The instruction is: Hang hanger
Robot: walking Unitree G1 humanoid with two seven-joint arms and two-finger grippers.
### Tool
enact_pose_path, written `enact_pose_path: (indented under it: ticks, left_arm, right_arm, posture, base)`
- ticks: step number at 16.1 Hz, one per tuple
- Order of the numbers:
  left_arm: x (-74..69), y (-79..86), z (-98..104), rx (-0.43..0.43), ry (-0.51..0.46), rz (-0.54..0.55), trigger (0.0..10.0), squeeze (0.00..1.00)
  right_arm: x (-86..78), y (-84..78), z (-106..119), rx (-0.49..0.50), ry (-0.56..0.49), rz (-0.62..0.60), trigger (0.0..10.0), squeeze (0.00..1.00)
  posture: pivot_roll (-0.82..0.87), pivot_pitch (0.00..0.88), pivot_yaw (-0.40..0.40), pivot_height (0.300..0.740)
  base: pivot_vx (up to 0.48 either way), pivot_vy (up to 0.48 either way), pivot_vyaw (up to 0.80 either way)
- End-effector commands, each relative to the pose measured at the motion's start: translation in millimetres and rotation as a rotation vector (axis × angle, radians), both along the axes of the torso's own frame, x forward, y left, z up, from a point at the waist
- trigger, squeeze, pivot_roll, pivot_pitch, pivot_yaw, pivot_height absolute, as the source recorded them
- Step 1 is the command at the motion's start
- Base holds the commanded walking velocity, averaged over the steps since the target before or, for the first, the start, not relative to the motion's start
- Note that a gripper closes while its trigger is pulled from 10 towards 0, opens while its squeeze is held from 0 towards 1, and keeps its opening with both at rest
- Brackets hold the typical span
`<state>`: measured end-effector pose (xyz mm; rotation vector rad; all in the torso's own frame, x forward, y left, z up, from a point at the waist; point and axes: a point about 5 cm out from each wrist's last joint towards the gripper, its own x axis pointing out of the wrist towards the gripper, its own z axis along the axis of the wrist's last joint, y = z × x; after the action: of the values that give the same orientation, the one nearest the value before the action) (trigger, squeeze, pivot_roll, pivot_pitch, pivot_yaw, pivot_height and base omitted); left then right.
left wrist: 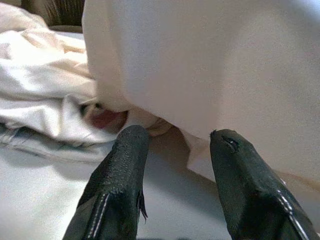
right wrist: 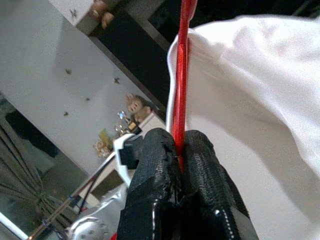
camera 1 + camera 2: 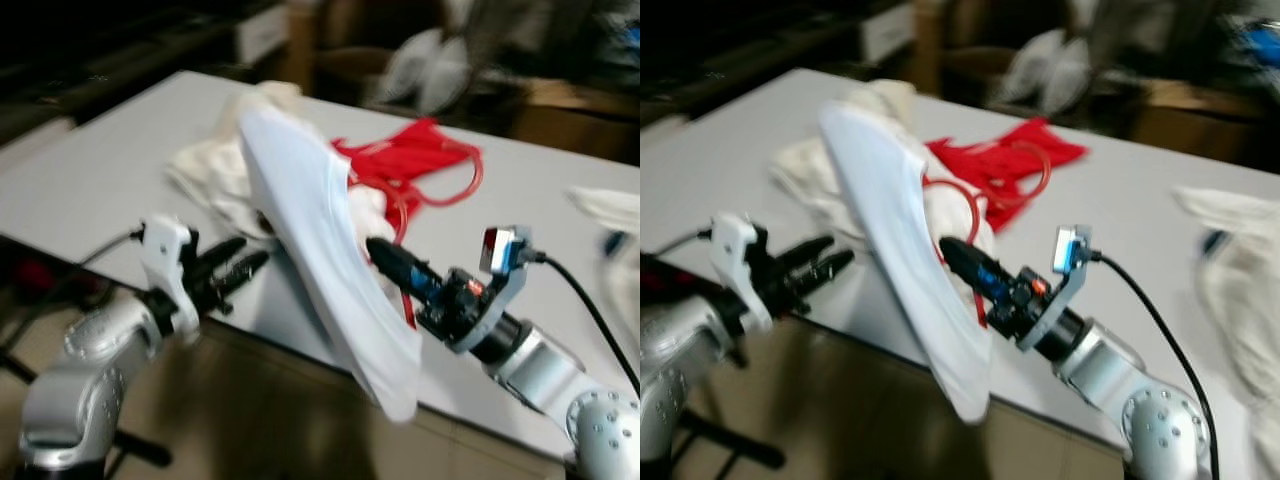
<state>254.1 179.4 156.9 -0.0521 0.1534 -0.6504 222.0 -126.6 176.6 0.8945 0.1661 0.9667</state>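
1. Surface [image 3: 120,150]: pale grey, runs under and ahead of both hands; near edge sits just below them.
2. White garment [image 3: 310,230]: lifted off the surface, hanging in a long tilted drape btwn the two hands, lower end dangling past the surface edge below the right hand.
3. Cream cloth pile [image 3: 215,165]: crumpled on the surface beyond the left hand, behind the white garment.
4. Red garment [image 3: 410,150]: flat on the surface, farther out past the right hand.
5. Red hanger [image 2: 181,75]: thin red bar rising straight from the right hand's fingertips, white garment draped over it; its loops show against the cloth just beyond that hand.
6. Right hand [image 3: 385,255]: clenched on the red hanger, holding it up w/ the garment.
7. Left hand [image 3: 245,262]: released, fingers [image 1: 120,175] parted, just short of the white garment, nothing btwn them.
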Motion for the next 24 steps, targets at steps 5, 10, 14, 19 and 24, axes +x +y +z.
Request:
enact_pose_path:
  ticks: [5, 10, 14, 19, 24]
  left_arm:
    - [1.8, -6.5, 0.8, 0.012, 0.002, -0.010, 10.0, 0.00]
    - [4.0, -10.4, -4.4, 0.012, -0.001, -0.006, 10.0, 0.00]
    - [4.4, -12.9, -11.3, 0.064, -0.005, -0.012, 10.0, 0.00]
    - [0.7, -13.7, -16.7, 0.118, -0.005, -0.034, 10.0, 0.00]
    - [0.5, -8.4, -16.7, 0.129, -0.008, -0.020, 10.0, 0.00]
  right_arm:
    - [-0.8, -4.6, -2.8, 0.004, 0.012, -0.073, 10.0, 0.00]
    - [-3.5, -13.5, -4.9, -0.009, 0.012, -0.126, 10.0, 0.00]
    - [-5.0, -15.6, -10.4, -0.042, 0.033, -0.125, 10.0, 0.00]
    - [4.5, -25.6, -26.0, -0.138, 0.126, -0.221, 10.0, 0.00]
    - [0.4, -21.6, -24.5, -0.149, 0.119, -0.180, 10.0, 0.00]
  posture:
    - [-0.14, 0.000, -0.002, 0.740]
    - [-0.14, 0.000, -0.005, 0.740]
    - [-0.15, 0.000, -0.016, 0.740]
    - [-0.15, 0.000, -0.021, 0.740]
    - [-0.14, 0.000, -0.026, 0.740]
  base:
    - [0.000, 0.000, 0.80]
    - [0.000, 0.000, 0.80]
    - [0.000, 0.000, 0.80]
    - [0.000, 0.000, 0.80]
    - [0.000, 0.000, 0.80]
